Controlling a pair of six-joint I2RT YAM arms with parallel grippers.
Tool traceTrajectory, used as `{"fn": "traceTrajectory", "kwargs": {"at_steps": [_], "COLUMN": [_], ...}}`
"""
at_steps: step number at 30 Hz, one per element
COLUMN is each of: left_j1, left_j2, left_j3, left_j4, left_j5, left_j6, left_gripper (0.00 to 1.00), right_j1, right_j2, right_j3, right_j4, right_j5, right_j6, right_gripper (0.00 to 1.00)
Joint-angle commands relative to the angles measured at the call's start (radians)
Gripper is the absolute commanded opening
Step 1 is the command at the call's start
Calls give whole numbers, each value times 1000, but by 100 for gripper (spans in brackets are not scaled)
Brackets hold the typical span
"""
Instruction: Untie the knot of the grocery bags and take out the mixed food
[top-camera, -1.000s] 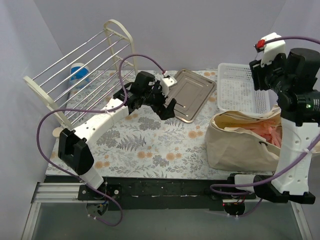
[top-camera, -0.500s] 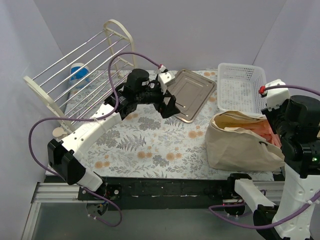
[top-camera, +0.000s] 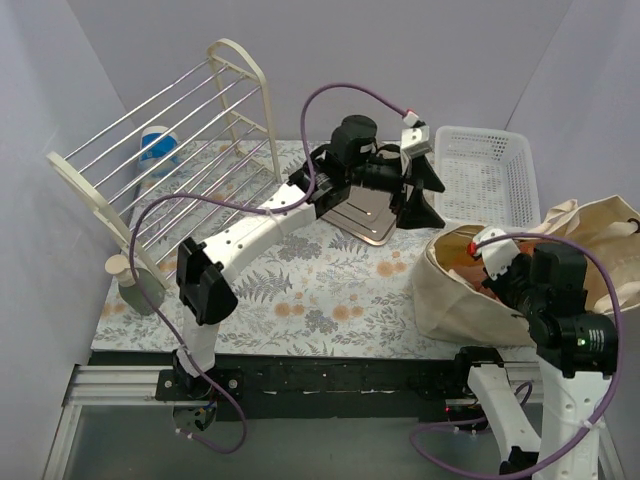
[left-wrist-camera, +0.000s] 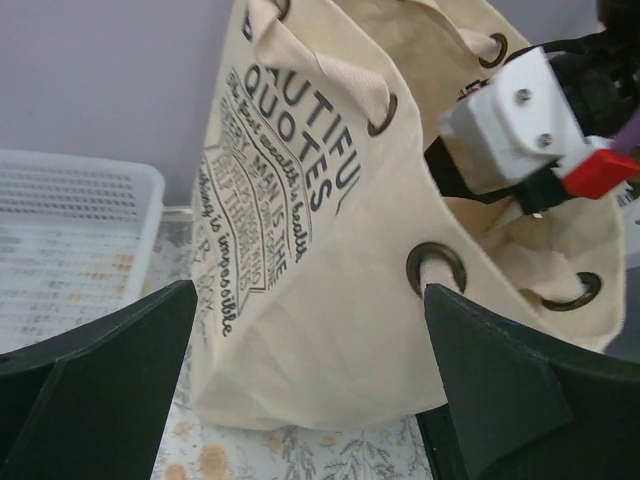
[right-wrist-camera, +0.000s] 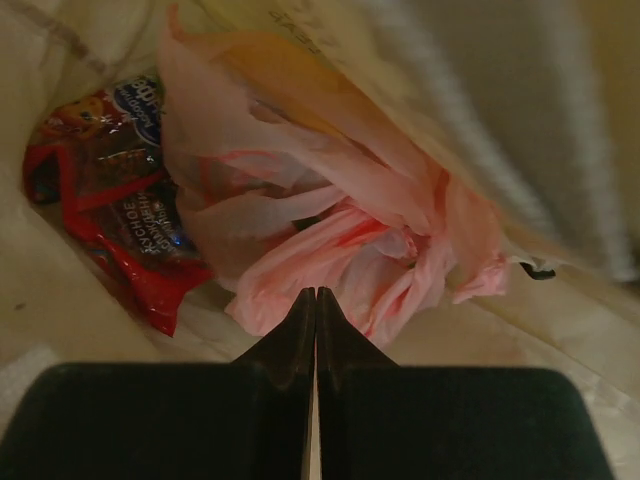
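Note:
The beige canvas tote (top-camera: 470, 300) stands at the right of the table, mouth open. My right arm's wrist (top-camera: 530, 285) reaches down into it, and its fingertips are hidden in the top view. In the right wrist view my right gripper (right-wrist-camera: 316, 295) is shut, with its tips at the crinkly pink plastic bag (right-wrist-camera: 330, 230) inside the tote. A red snack packet (right-wrist-camera: 115, 235) lies left of the pink bag. My left gripper (top-camera: 422, 197) is open and empty, just left of the tote's upper edge. The left wrist view shows the printed tote side (left-wrist-camera: 300, 230) between the wide-open jaws.
A white slotted basket (top-camera: 480, 180) stands behind the tote. A metal tray (top-camera: 365, 210) lies under the left arm. A tilted wire rack (top-camera: 170, 130) fills the back left, with a blue-and-white tub (top-camera: 158, 150) behind it.
My left arm swung right from the tray to beside the tote. My right arm came down from high up into the tote. The tote's mouth stands taller and wider.

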Motion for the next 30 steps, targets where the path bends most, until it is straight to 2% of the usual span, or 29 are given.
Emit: {"fn": "traceTrajectory", "kwargs": {"at_steps": [1, 7, 10, 13, 17, 18, 20, 22, 24, 27, 28, 29, 30], "left_j1": [-40, -96, -99, -97, -96, -96, -96, -93, -87, -62, -47, -39, -33], "left_j2": [44, 57, 23, -35, -136, -159, -230, -265, -285, -298, -299, -299, -301], "left_j3": [56, 38, 50, 44, -110, -143, -245, -298, -318, -338, -341, -343, -344], "left_j4": [-55, -99, -81, -64, 11, 31, 106, 164, 171, 178, 184, 184, 184], "left_j5": [168, 150, -52, -190, -385, -492, -603, -733, -784, -812, -815, -817, -818], "left_j6": [-15, 17, 48, 178, 249, 252, 261, 276, 286, 287, 287, 284, 275], "left_gripper": [98, 98, 98, 98, 98, 98, 98, 98, 98, 98, 98, 98, 98], "right_j1": [-4, -4, -4, -2, -2, -2, -2, -4, -2, -4, -2, -4, 13], "right_j2": [-115, -241, -298, -360, -463, -485, -544, -566, -565, -473, -401, -359, -323], "right_j3": [-100, -210, -254, -291, -310, -307, -304, -302, -302, -296, -288, -279, -247], "right_j4": [-24, -29, -29, -29, -30, -30, -29, -14, 79, 208, 277, 304, 315], "right_j5": [-137, -164, -171, -180, -245, -263, -314, -340, -328, -225, -140, -98, -52], "right_j6": [-119, -227, -333, -453, -525, -568, -723, -780, -719, -481, -415, -278, -219], "right_gripper": [1, 1, 1, 1, 1, 1, 1, 1, 1, 1, 1, 1, 1]}}
